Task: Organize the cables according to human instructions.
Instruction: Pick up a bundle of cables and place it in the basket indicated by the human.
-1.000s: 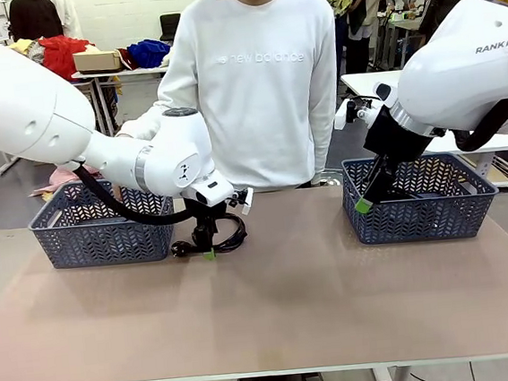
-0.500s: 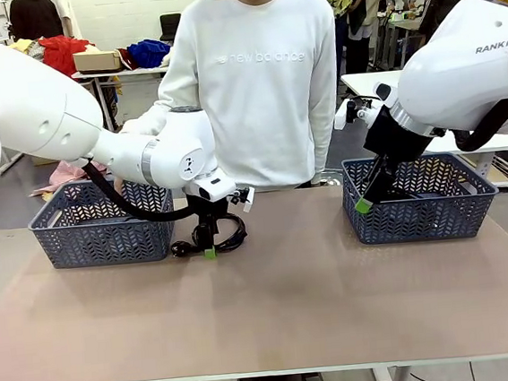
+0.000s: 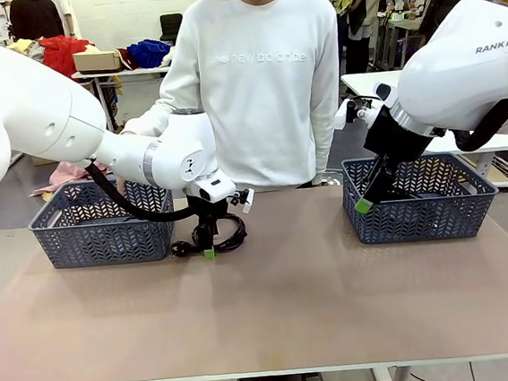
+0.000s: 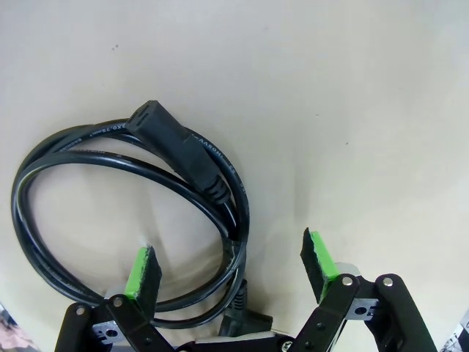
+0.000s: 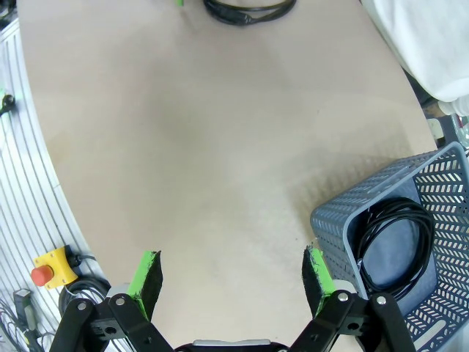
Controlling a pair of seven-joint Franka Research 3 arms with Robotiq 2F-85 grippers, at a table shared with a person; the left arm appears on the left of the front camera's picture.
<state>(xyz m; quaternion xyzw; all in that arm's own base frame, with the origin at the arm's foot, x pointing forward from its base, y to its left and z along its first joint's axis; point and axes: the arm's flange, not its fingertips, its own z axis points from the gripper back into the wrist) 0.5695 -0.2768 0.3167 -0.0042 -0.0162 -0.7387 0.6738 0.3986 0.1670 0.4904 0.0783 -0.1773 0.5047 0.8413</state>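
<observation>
Cables, item one: a coiled black cable (image 4: pixel 124 213) is lying flat on the counter (image 3: pixel 283 305), at about 11 o'clock from the counter's middle in the front view, just beside the left basket (image 3: pixel 105 230) on its 3 o'clock side. My left claw (image 4: pixel 231 268) is pointing down over it with jaws spread wide, gripping nothing. In the left wrist view the loop's strands are passing between my two green pads (image 4: pixel 139 270), and one black plug end (image 4: pixel 183 150) is lying across the coil toward 12 o'clock; a second plug (image 4: pixel 245 319) is sitting at 6 o'clock, close to my claw's base.

Cables, item two: another coiled black cable (image 5: pixel 392 238) is resting inside the right basket (image 5: pixel 337 227), seen at 4 o'clock in the right wrist view. My right claw (image 5: pixel 231 275) is hanging over the near left corner of that basket with jaws wide apart, holding nothing; bare counter is showing between its pads.

Baskets: two grey-blue perforated baskets are standing at the far edge of the counter, one at 10 o'clock, one at 2 o'clock.

Person: a person in a white sweatshirt (image 3: pixel 262 82) is standing at 12 o'clock behind the counter, between the baskets.
</observation>
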